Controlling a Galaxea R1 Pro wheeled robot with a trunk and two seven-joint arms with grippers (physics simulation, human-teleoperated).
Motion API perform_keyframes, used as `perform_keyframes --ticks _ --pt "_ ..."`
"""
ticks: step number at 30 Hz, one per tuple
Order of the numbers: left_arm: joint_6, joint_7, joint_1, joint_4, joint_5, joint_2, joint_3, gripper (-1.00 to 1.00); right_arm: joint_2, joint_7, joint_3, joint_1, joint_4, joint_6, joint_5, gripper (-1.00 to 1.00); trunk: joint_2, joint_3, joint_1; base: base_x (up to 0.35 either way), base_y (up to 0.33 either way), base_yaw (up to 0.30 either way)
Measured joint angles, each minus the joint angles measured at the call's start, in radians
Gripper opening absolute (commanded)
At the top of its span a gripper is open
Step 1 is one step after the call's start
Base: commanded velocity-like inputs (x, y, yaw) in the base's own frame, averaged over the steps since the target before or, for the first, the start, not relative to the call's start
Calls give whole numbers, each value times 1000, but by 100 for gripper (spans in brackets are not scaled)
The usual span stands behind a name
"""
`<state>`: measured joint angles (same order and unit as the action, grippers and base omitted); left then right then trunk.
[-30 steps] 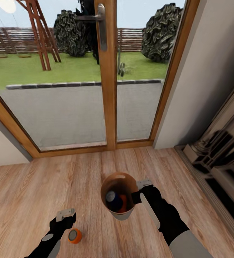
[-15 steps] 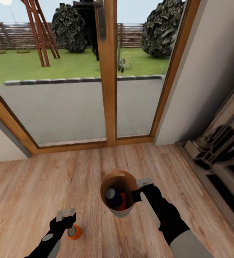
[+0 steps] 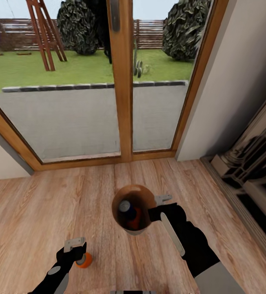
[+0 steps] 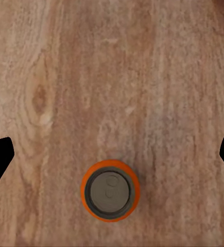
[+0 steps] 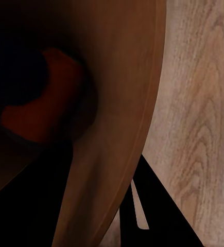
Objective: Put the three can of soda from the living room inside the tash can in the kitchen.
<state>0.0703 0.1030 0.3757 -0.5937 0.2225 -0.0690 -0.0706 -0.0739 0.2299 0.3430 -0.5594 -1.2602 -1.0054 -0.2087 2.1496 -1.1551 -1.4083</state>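
My left gripper [image 3: 76, 246] covers the orange can's [image 3: 84, 260] ten-o'clock side, the blue can hides part of the orange one inside the bin, and my right jaws' grip is unclear.

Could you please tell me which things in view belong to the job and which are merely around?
Job: bin held by right gripper; blue can and orange can inside it; orange can on floor under left gripper.
Around: glass doors, cabinet.

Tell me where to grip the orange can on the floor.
Grip the can across its round side wall, coming straight down from above. It stands upright on the wood floor, lid up, and the left gripper hangs over it, jaws spread wider than the can.
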Motion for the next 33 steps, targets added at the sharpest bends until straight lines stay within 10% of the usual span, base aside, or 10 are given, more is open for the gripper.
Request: perform_keyframes --ticks 12,33 --pt "0 0 0 0 0 0 0 100 0 0 0 0 -9 -2 2 -100 84 -57 -46 0 0 0" --pt "1 0 0 0 0 0 0 100 0 0 0 0 -10 0 3 -100 84 -83 -46 0 0 0"
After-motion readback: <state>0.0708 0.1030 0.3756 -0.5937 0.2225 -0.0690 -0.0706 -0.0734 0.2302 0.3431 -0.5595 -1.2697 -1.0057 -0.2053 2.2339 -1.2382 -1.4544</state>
